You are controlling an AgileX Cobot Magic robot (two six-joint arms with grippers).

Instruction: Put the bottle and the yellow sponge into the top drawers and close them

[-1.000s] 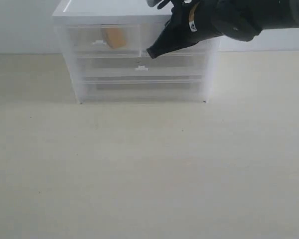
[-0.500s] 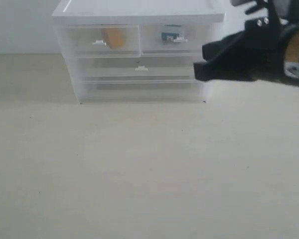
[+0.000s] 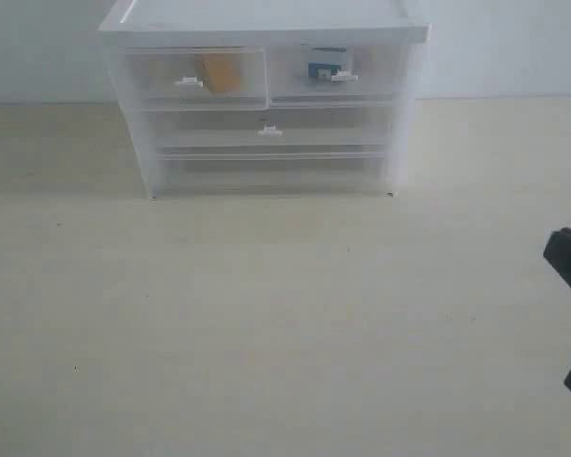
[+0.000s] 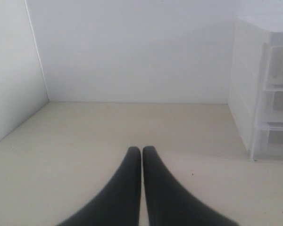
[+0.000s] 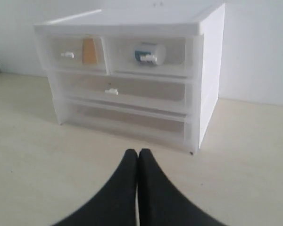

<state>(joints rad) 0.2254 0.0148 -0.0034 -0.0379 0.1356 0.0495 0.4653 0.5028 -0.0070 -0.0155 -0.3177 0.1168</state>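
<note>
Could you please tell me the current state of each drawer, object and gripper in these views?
top left drawer, closed
top right drawer, closed
middle drawer, closed
bottom drawer, closed
yellow sponge, inside the top left drawer
bottle, inside the top right drawer, apparently lying on its side
left gripper, shut, holding nothing
right gripper, shut, holding nothing
</note>
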